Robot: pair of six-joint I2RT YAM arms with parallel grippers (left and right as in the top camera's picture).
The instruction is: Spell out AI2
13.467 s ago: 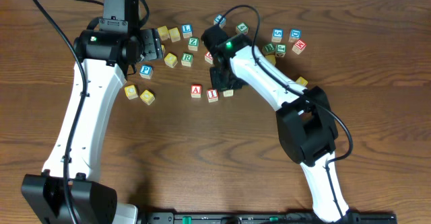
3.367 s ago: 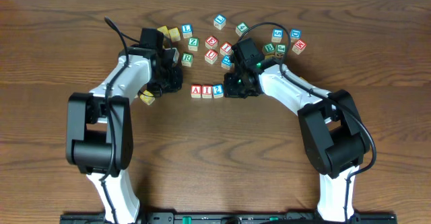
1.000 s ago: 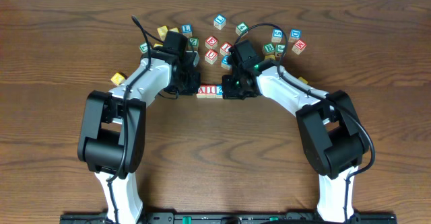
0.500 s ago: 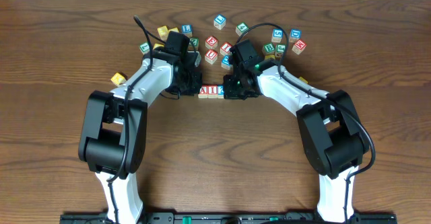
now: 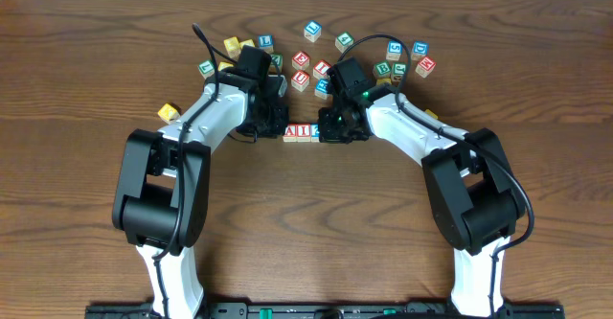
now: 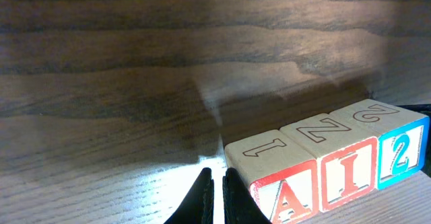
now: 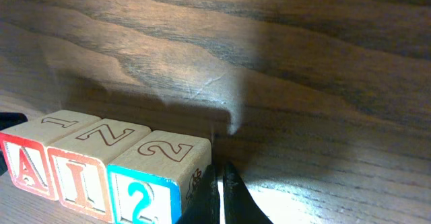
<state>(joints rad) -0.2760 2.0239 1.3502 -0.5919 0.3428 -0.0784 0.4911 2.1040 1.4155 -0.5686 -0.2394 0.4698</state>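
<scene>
Three wooden blocks stand in a tight row on the table: a red A block (image 5: 289, 130) (image 6: 283, 190) (image 7: 27, 160), a red I block (image 5: 302, 130) (image 6: 347, 173) (image 7: 84, 177) and a blue 2 block (image 5: 313, 128) (image 6: 402, 155) (image 7: 145, 190). My left gripper (image 5: 278, 127) (image 6: 218, 178) is shut and holds nothing. Its tip rests low on the table against the A block's outer side. At the other end, my right gripper (image 5: 327, 129) (image 7: 220, 171) is shut and holds nothing, with one finger touching the 2 block's outer side.
Several loose letter blocks (image 5: 312, 31) lie scattered behind the row, reaching right to a red one (image 5: 425, 66). A yellow block (image 5: 170, 111) sits to the left of my left arm. Both arms lean in over the table's far half.
My left gripper has crept slightly right, up to the A block. The right gripper and the row have barely moved.
</scene>
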